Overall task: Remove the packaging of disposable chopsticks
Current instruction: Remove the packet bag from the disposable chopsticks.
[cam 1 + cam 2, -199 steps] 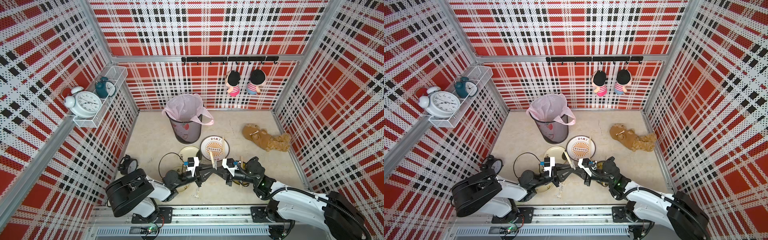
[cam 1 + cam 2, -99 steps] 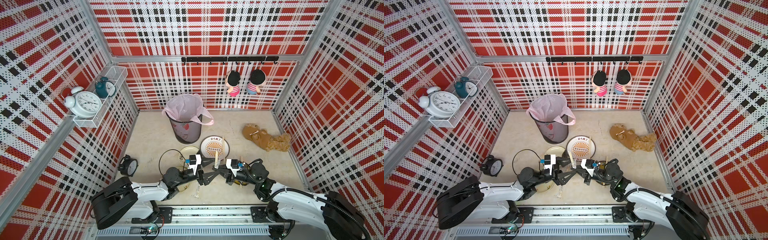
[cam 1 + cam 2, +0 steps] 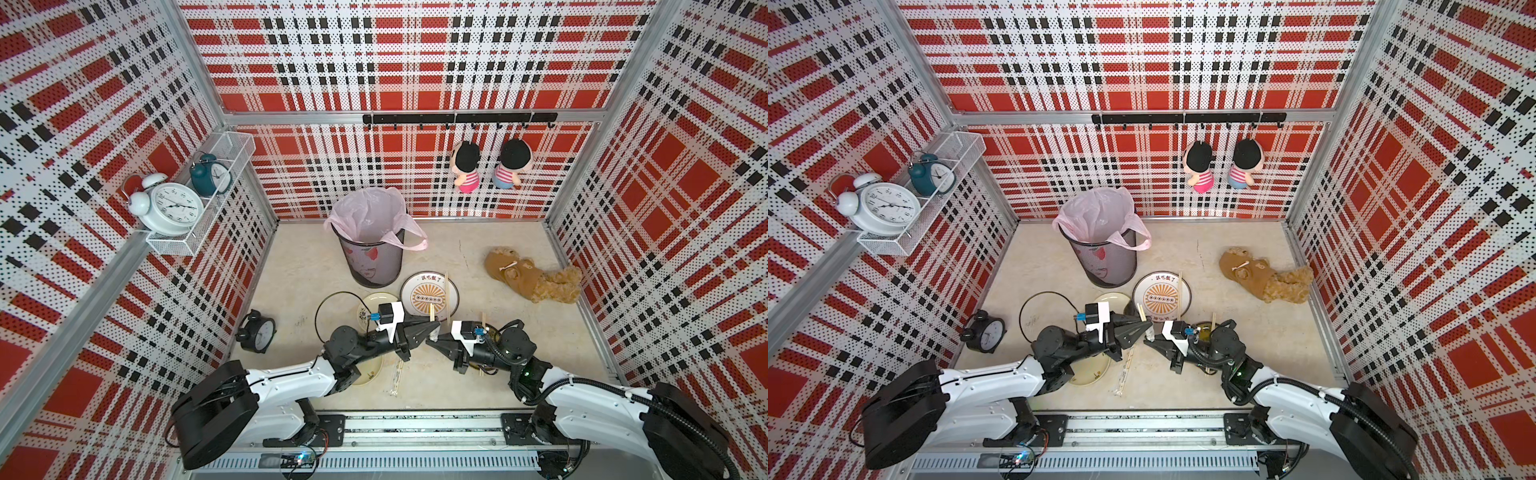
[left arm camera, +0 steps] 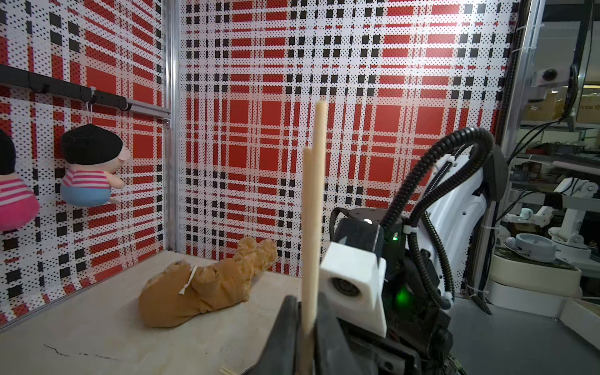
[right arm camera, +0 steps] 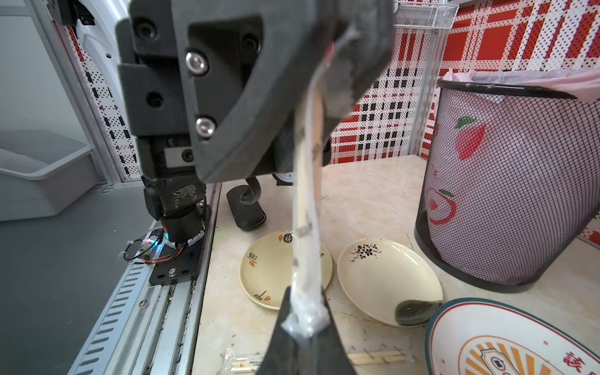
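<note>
In the left wrist view my left gripper [image 4: 306, 324] is shut on a pair of pale wooden disposable chopsticks [image 4: 313, 211] that rise bare above the jaws. My right gripper [image 5: 303, 321] is shut on the crumpled end of the clear printed packaging [image 5: 305, 211]. That sleeve stretches from it to the left gripper's fingers [image 5: 357, 48]. In both top views the left gripper [image 3: 435, 327] [image 3: 1149, 328] and right gripper [image 3: 429, 340] [image 3: 1145, 341] meet tip to tip above the table. A wrapped pair [image 3: 397, 376] [image 5: 246, 363] lies on the table below them.
Bare chopsticks lie on the patterned plate [image 3: 415, 282] and in the dark bowl [image 3: 492, 332] under my right arm. Two cream plates [image 3: 376, 301] [image 3: 370, 370], the pink-lined mesh bin [image 3: 372, 253], a black alarm clock [image 3: 257, 332] and a brown plush [image 3: 532, 276] stand around.
My left arm has moved up. Its gripper has closed on the chopsticks. The right gripper has stayed shut on the sleeve.
</note>
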Available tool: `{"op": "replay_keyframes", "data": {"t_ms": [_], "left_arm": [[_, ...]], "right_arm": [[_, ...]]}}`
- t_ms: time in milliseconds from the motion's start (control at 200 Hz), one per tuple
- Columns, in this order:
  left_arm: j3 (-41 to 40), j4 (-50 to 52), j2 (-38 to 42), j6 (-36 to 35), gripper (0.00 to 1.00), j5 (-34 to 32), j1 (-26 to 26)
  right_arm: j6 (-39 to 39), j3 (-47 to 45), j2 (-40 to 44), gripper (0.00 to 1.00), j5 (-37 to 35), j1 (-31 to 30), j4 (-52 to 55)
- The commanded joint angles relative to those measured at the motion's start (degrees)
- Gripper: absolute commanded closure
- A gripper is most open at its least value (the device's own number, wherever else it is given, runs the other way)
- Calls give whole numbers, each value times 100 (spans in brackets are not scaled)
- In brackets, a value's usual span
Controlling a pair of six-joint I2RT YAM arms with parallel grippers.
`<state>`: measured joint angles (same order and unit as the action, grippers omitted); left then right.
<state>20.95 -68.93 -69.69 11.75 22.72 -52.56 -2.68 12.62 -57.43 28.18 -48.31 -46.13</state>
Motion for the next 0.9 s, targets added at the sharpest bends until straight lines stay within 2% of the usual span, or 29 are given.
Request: {"op": "replay_keyframes", "data": {"t_ms": [0,95,120,150,261,311,331,401,536,656,676,722,747,817,877,897], "left_arm": [[-53,223,-129,-32,89,-44,-9],[-136,224,-217,-41,87,-73,-26],[-164,225,-237,-41,91,-105,-27],[-191,215,-246,-42,100,-125,-27],[-271,191,-349,-41,100,-71,-14],[-321,109,-394,-17,87,-65,-18],[-350,50,-408,6,86,-62,-18],[-419,-59,-453,62,89,-57,7],[-503,-211,-486,115,100,-19,35],[-513,-227,-495,135,100,-10,53],[-513,-227,-504,135,97,7,55],[-513,-227,-548,138,78,13,44],[-521,-227,-570,141,76,13,44],[-554,-285,-655,150,82,14,35],[-600,-357,-707,193,100,-13,43],[-601,-366,-717,201,100,-18,44]], "right_arm": [[127,24,196,100,185,-29,-215],[124,82,206,100,195,-29,-208],[121,99,205,100,204,-29,-201],[126,121,201,100,212,-29,-203],[116,162,175,100,231,-29,-234],[110,170,160,100,222,-29,-258],[107,178,151,100,223,-29,-270],[105,218,135,100,234,-29,-260],[106,256,73,100,239,-29,-248],[105,268,21,100,249,-29,-284],[92,263,21,100,249,-29,-300],[83,265,26,100,249,-29,-339],[82,275,34,100,240,-29,-340],[89,308,56,100,231,-28,-323],[93,350,68,100,238,-34,-270],[107,361,58,100,240,-27,-253]]}}
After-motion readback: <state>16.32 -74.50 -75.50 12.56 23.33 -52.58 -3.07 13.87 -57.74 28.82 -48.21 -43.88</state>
